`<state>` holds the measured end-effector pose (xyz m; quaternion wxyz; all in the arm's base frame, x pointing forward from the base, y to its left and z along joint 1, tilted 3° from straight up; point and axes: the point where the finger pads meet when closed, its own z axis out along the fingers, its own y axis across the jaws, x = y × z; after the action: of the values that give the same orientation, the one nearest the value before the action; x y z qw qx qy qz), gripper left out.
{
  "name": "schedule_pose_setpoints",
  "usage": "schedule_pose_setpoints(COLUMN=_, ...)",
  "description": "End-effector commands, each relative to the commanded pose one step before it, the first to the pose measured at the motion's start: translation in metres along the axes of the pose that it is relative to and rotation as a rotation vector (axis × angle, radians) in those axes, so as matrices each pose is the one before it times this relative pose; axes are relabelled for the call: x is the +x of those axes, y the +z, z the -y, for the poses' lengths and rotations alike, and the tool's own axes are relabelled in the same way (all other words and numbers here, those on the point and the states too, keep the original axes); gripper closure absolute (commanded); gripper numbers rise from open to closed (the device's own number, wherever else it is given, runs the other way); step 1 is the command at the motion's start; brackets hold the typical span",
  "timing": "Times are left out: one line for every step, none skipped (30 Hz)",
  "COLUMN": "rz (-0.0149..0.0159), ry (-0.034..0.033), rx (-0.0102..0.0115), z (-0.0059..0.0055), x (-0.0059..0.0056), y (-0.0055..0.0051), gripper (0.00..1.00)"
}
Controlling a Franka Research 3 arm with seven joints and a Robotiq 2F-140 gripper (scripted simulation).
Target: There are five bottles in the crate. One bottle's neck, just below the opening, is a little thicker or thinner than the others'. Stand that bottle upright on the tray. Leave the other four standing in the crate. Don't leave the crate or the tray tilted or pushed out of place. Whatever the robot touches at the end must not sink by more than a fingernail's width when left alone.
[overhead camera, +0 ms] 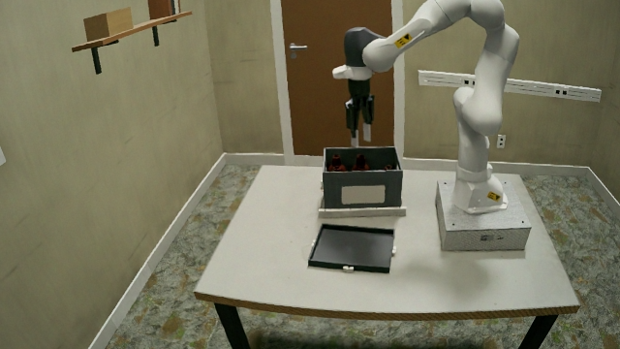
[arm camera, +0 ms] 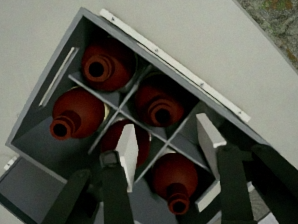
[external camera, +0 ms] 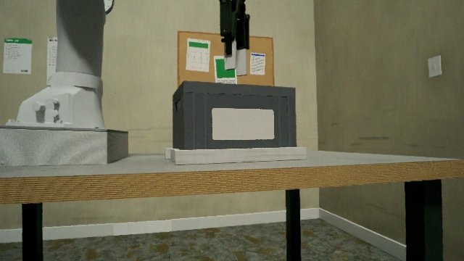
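The grey crate (overhead camera: 331, 191) (external camera: 197, 119) (arm camera: 32, 117) stands level. In the wrist view, dark red bottles stand in its compartments: one at the top left (arm camera: 117, 67), one right of it (arm camera: 150, 97), one at the left (arm camera: 80, 110), one at the lower right (arm camera: 175, 175), and one in the middle (arm camera: 142, 145) whose neck is hidden by a finger. Which neck differs, I cannot tell. My gripper (overhead camera: 361, 140) (external camera: 235, 71) (arm camera: 166, 132) is partly open and empty, pointing down above the crate. The black tray (overhead camera: 354, 247) (arm camera: 30, 185) lies flat and holds nothing.
White strips (overhead camera: 363, 212) (external camera: 239, 156) (arm camera: 175, 70) lie along the crate's base. Small white blocks (overhead camera: 348, 269) sit at the tray's edges. The crate's walls and dividers stand around the bottles. The arm's pedestal (overhead camera: 484, 238) (external camera: 54, 146) is beside the crate.
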<state>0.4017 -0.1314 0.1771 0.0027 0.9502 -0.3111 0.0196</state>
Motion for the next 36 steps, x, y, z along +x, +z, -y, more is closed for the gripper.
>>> schedule_pose_setpoints(rz=-0.00363, ry=-0.00417, rx=0.00438, z=0.00159, x=0.00102, y=0.00569, gripper=0.56)
schedule_pose_setpoints(rz=0.0, ry=0.0, rx=0.0, z=0.00001, x=0.00001, y=0.00139, gripper=0.56)
schedule_pose_setpoints(rz=0.0, ry=0.0, rx=0.0, z=0.0, x=0.00001, y=0.00139, gripper=0.56)
schedule_pose_setpoints(rz=0.0, ry=0.0, rx=0.0, z=0.0, x=0.0, y=0.00139, gripper=0.56)
schedule_pose_setpoints(rz=0.0, ry=0.0, rx=0.0, z=0.0, x=0.00001, y=0.00138, gripper=0.56)
schedule_pose_setpoints(rz=0.0, ry=0.0, rx=0.0, z=0.0, x=0.00001, y=0.00137, gripper=0.56)
schedule_pose_setpoints(rz=0.0, ry=0.0, rx=0.0, z=0.0, x=0.00001, y=0.00135, gripper=0.56)
schedule_pose_setpoints(rz=0.0, ry=0.0, rx=0.0, z=0.0, x=0.0, y=0.0, gripper=0.56)
schedule_pose_setpoints(rz=0.0, ry=0.0, rx=0.0, z=0.0, x=0.0, y=0.0, gripper=0.56)
schedule_pose_setpoints(rz=0.0, ry=0.0, rx=0.0, z=0.0, x=0.0, y=0.00132, gripper=0.56)
schedule_pose_setpoints(rz=0.0, ry=0.0, rx=0.0, z=0.00001, x=0.00001, y=0.00127, gripper=0.56)
schedule_pose_setpoints(rz=0.0, ry=0.0, rx=0.0, z=0.0, x=0.00001, y=0.00123, gripper=0.56)
schedule_pose_setpoints(rz=0.0, ry=0.0, rx=0.0, z=0.0, x=0.0, y=0.00119, gripper=0.56)
schedule_pose_setpoints(rz=0.0, ry=0.0, rx=0.0, z=0.0, x=0.0, y=0.00114, gripper=0.56)
schedule_pose_setpoints(rz=0.0, ry=0.0, rx=0.0, z=0.00001, x=0.00001, y=0.00107, gripper=0.56)
schedule_pose_setpoints(rz=0.0, ry=0.0, rx=0.0, z=0.0, x=0.00001, y=0.00101, gripper=0.56)
schedule_pose_setpoints(rz=0.0, ry=0.0, rx=0.0, z=0.0, x=0.0, y=0.00096, gripper=0.56)
schedule_pose_setpoints(rz=0.0, ry=0.0, rx=0.0, z=0.0, x=0.0, y=0.0009, gripper=0.56)
schedule_pose_setpoints(rz=0.0, ry=0.0, rx=0.0, z=0.0, x=0.0, y=0.00083, gripper=0.56)
schedule_pose_setpoints(rz=0.0, ry=0.0, rx=0.0, z=0.0, x=0.00001, y=0.00075, gripper=0.56)
schedule_pose_setpoints(rz=0.0, ry=0.0, rx=0.0, z=0.0, x=0.00001, y=0.00069, gripper=0.56)
schedule_pose_setpoints(rz=0.0, ry=0.0, rx=0.0, z=0.0, x=0.0, y=0.00062, gripper=0.56)
schedule_pose_setpoints(rz=0.0, ry=0.0, rx=0.0, z=0.0, x=0.0, y=0.00056, gripper=0.56)
schedule_pose_setpoints(rz=0.0, ry=0.0, rx=0.0, z=0.0, x=0.0, y=0.00049, gripper=0.56)
schedule_pose_setpoints(rz=0.0, ry=0.0, rx=0.0, z=0.0, x=0.0, y=0.0, gripper=0.56)
schedule_pose_setpoints(rz=0.0, ry=0.0, rx=0.0, z=0.0, x=0.0, y=0.0, gripper=0.56)
schedule_pose_setpoints(rz=0.0, ry=0.0, rx=0.0, z=0.0, x=0.0, y=0.00043, gripper=0.56)
schedule_pose_setpoints(rz=0.0, ry=0.0, rx=0.0, z=0.0, x=0.0, y=0.00036, gripper=0.56)
schedule_pose_setpoints(rz=0.0, ry=0.0, rx=0.0, z=0.0, x=0.0, y=0.0003, gripper=0.56)
schedule_pose_setpoints(rz=0.0, ry=0.0, rx=0.0, z=0.0, x=0.0, y=0.00024, gripper=0.56)
schedule_pose_setpoints(rz=0.0, ry=0.0, rx=0.0, z=0.0, x=0.0, y=0.00019, gripper=0.56)
schedule_pose_setpoints(rz=0.0, ry=0.0, rx=0.0, z=0.0, x=0.0, y=0.00014, gripper=0.56)
schedule_pose_setpoints(rz=0.0, ry=0.0, rx=0.0, z=0.0, x=0.0, y=0.0001, gripper=0.56)
schedule_pose_setpoints(rz=0.0, ry=0.0, rx=0.0, z=0.0, x=0.0, y=0.00006, gripper=0.56)
schedule_pose_setpoints(rz=0.0, ry=0.0, rx=0.0, z=0.0, x=0.0, y=0.00003, gripper=0.56)
schedule_pose_setpoints(rz=0.0, ry=0.0, rx=0.0, z=0.0, x=0.0, y=0.00001, gripper=0.56)
